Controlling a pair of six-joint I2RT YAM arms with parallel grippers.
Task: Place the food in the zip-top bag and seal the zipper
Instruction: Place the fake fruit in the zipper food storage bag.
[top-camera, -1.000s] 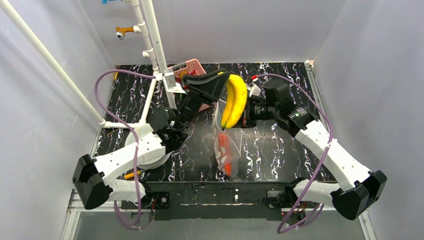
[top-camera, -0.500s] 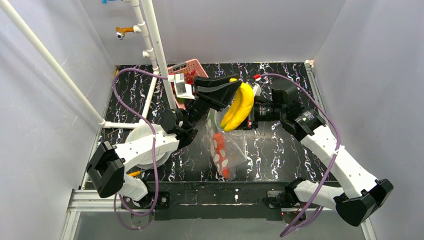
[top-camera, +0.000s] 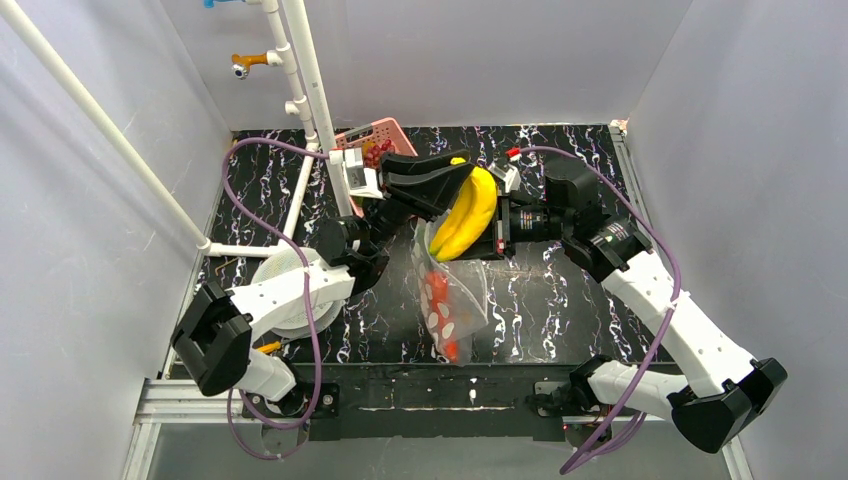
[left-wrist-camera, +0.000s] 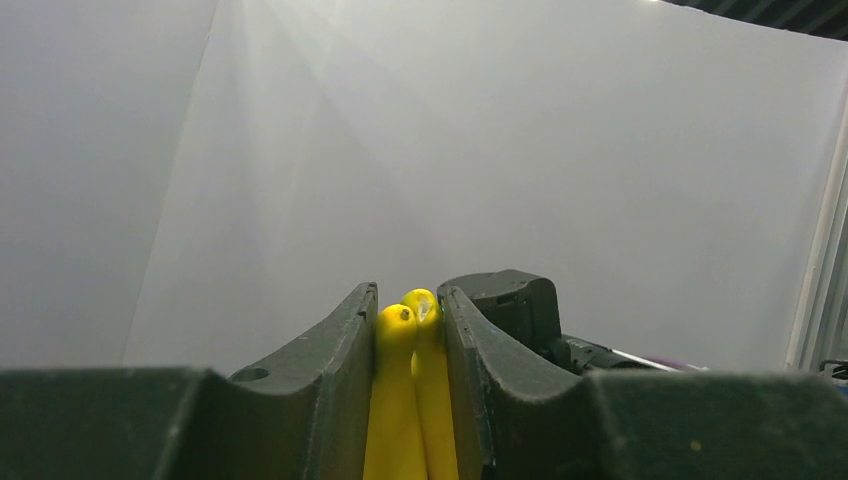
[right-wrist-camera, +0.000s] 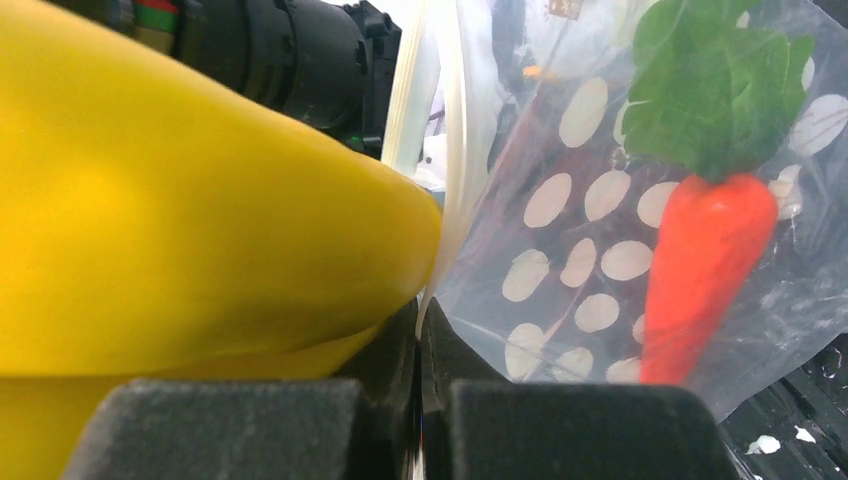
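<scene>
My left gripper (top-camera: 462, 180) is shut on two yellow bananas (top-camera: 465, 212), which hang tip-down at the mouth of the clear zip-top bag (top-camera: 458, 300). In the left wrist view the bananas are squeezed between both fingers of that gripper (left-wrist-camera: 410, 305). My right gripper (top-camera: 497, 232) is shut on the bag's mouth edge and holds it up. In the right wrist view its gripper (right-wrist-camera: 420, 325) pinches the zipper strip (right-wrist-camera: 447, 130), with the bananas (right-wrist-camera: 180, 220) close on the left. An orange-red carrot (right-wrist-camera: 700, 270) with green leaves lies inside the dotted bag (right-wrist-camera: 590, 250).
A pink slotted basket (top-camera: 388, 133) with red pieces stands at the back, partly behind the left arm. A white pipe frame (top-camera: 310, 90) rises at the back left. White walls close in the black marbled table (top-camera: 560, 290) on three sides.
The left arm turned the bananas a little, keeping them at the bag's mouth. The right gripper rose a little, still holding the bag.
</scene>
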